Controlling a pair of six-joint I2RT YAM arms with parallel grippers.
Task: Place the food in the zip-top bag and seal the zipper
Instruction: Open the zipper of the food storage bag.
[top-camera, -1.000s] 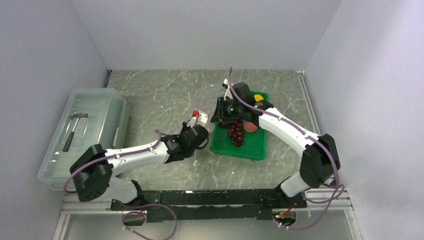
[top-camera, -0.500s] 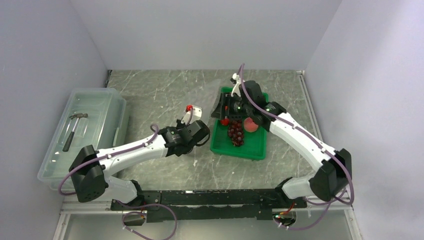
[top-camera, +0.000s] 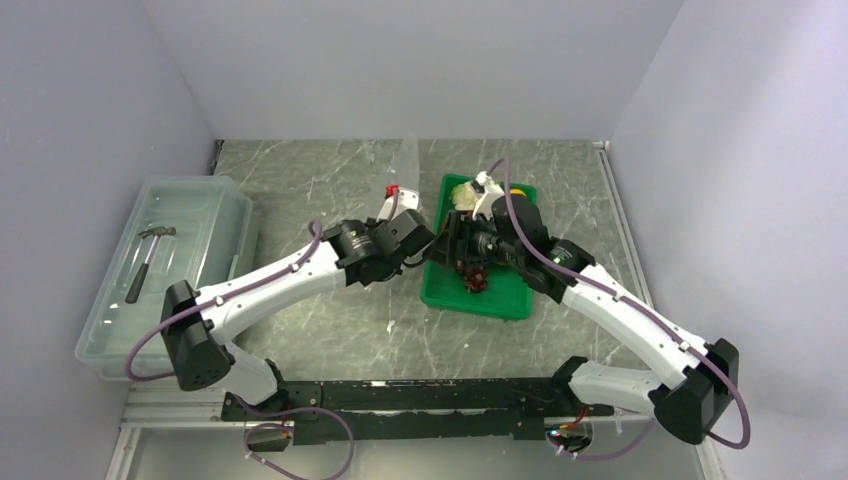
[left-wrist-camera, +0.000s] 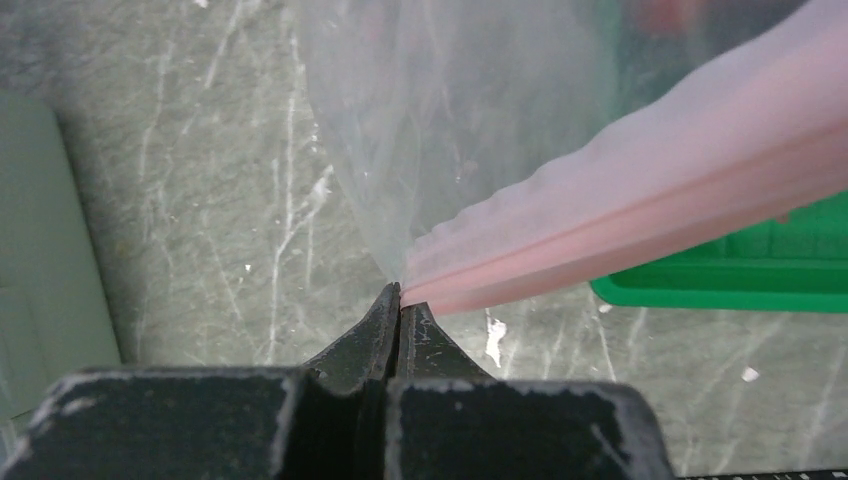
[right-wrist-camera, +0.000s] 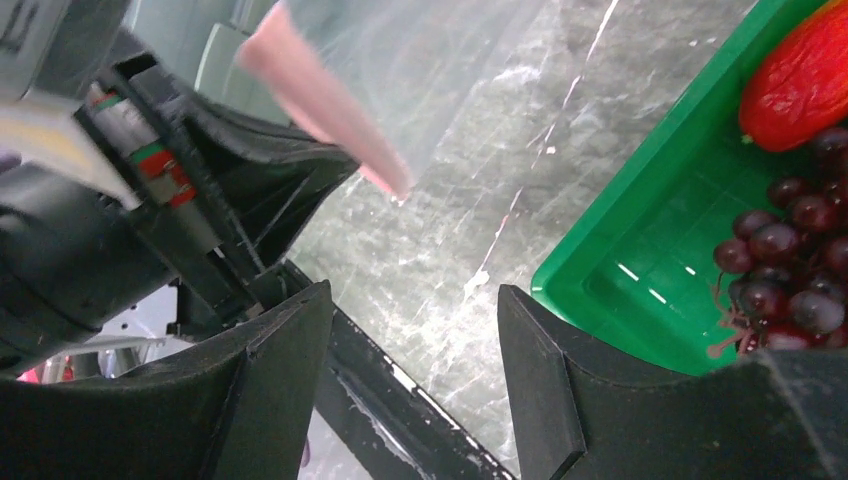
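Note:
My left gripper (left-wrist-camera: 400, 297) is shut on one end of the pink zipper (left-wrist-camera: 650, 200) of the clear zip-top bag (left-wrist-camera: 450, 120), held above the table just left of the green tray (top-camera: 500, 302). In the overhead view the left gripper (top-camera: 412, 238) and the bag (top-camera: 409, 170) sit beside my right gripper (top-camera: 447, 242). My right gripper (right-wrist-camera: 412, 295) stands open and empty, with the pink zipper (right-wrist-camera: 320, 100) hanging ahead of it, untouched. The food lies in the tray: purple grapes (right-wrist-camera: 790, 260), a red piece (right-wrist-camera: 805, 85), a pale leafy vegetable (top-camera: 462, 190) and an orange-yellow fruit (top-camera: 518, 190).
A large translucent bin (top-camera: 215, 205) holding a hammer (top-camera: 148, 255) stands at the left edge of the marble table. The two wrists are close together at the tray's left rim (right-wrist-camera: 620, 250). Grey walls enclose the table on three sides.
The right gripper has opened wide and swung nearer over the tray's left side. The left gripper has moved up, carrying the bag's corner.

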